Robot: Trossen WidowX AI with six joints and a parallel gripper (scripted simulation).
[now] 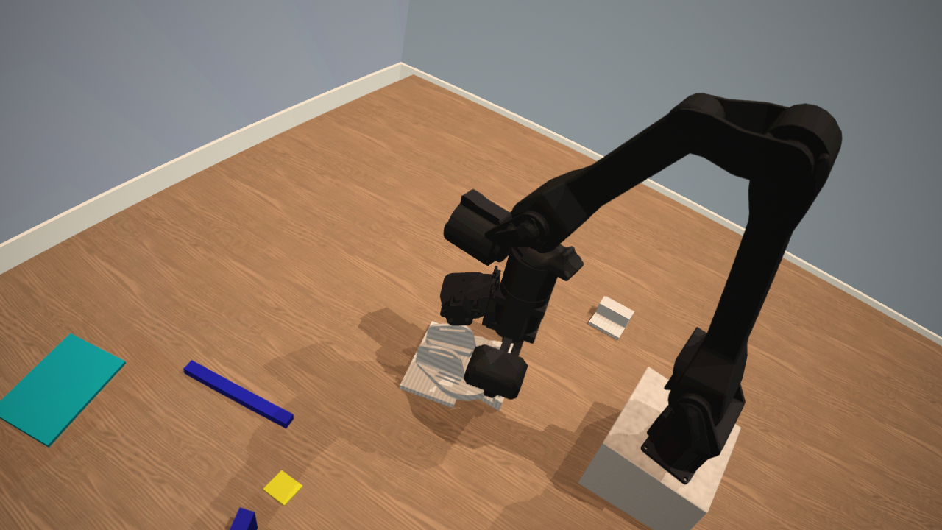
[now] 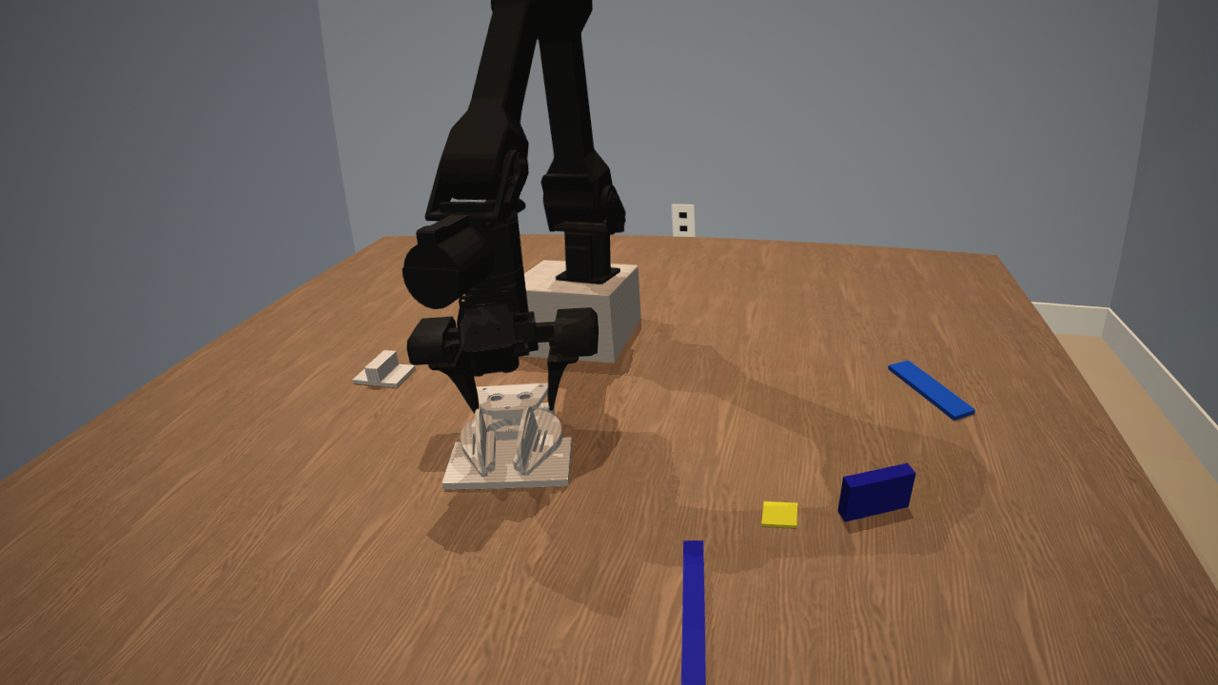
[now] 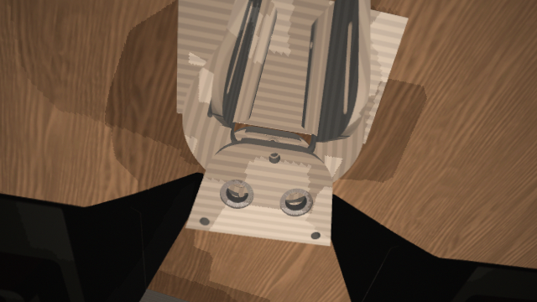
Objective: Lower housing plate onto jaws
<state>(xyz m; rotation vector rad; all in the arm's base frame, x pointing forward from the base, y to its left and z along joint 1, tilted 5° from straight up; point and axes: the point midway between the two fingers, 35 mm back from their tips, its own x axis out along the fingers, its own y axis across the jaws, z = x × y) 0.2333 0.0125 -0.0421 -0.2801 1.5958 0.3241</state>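
The pale housing plate (image 2: 511, 390) (image 3: 268, 218) is between the two black fingers of my gripper (image 2: 514, 409) (image 3: 265, 190), which press on its left and right sides. It looks about level, low over the rear of the pale gripper base (image 2: 558, 460) (image 3: 390, 33) (image 1: 416, 384). The left jaw (image 3: 247, 63) and the right jaw (image 3: 341, 63) stand upright in front of the plate. Their stubs are mostly hidden under it. Pale parts show off-centre through its two round holes. I cannot tell whether the plate touches the stubs. In the top view my hand hides the plate.
A small white stepped block (image 1: 611, 317) (image 2: 383, 371) lies beyond the base, near the arm's pedestal (image 1: 639, 471) (image 2: 579, 323). A teal plate (image 1: 62, 389), a long dark blue bar (image 1: 237, 393) (image 2: 693, 613), a yellow tile (image 1: 282, 487) (image 2: 779, 514), a dark blue block (image 2: 876, 494) and a blue strip (image 2: 931, 390) lie farther off.
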